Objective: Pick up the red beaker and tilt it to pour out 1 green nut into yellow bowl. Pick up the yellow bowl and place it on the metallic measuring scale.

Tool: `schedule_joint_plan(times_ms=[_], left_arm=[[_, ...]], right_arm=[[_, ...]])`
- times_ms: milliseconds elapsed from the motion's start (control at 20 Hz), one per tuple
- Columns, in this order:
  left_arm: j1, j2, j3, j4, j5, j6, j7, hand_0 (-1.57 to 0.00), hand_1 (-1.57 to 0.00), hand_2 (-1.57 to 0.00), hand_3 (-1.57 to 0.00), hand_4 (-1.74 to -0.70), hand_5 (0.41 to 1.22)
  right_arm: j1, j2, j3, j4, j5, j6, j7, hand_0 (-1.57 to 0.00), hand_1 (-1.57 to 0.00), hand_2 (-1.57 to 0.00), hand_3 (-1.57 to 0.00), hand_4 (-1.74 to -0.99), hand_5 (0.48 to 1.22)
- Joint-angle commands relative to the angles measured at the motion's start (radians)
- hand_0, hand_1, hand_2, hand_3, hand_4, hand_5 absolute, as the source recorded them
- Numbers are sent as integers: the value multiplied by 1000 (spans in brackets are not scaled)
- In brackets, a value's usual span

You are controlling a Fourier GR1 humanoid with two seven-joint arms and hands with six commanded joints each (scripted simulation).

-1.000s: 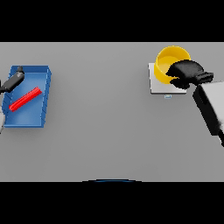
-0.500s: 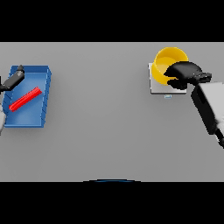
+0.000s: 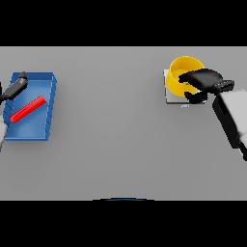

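The yellow bowl stands on the metallic scale at the table's far right. A small green speck shows inside it under the hand. My right hand lies over the bowl's right half. Its fingers stretch straight across the rim and its thumb sits apart in front of the bowl's wall, so the hand is open. The red beaker lies on its side in the blue tray at the far left. My left hand hovers over the tray's back left corner, fingers straight, holding nothing.
A wide stretch of grey table lies between the tray and the scale. The scale's small display tab juts toward me just under the right thumb.
The right hand's fingers have straightened over the bowl and the thumb has come away from its wall; the forearm has drifted slightly. The bowl has shifted slightly; the beaker and left hand stay put.
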Motion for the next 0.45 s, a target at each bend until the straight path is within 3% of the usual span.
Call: schedule_joint_plan(times_ms=[0, 400], left_arm=[[-7, 3, -2, 6, -2, -5, -4, 1, 1, 1, 1, -723, 664], [-5, -3, -8, -2, -6, -2, -3, 1, 1, 1, 1, -726, 665]], right_arm=[[-3, -1, -3, 2, -2, -7, -9, -132, -117, -156, -359, -1542, 838], [-8, 9, -10, 35, -2, 4, 31, -21, -19, -25, -146, -1478, 738]])
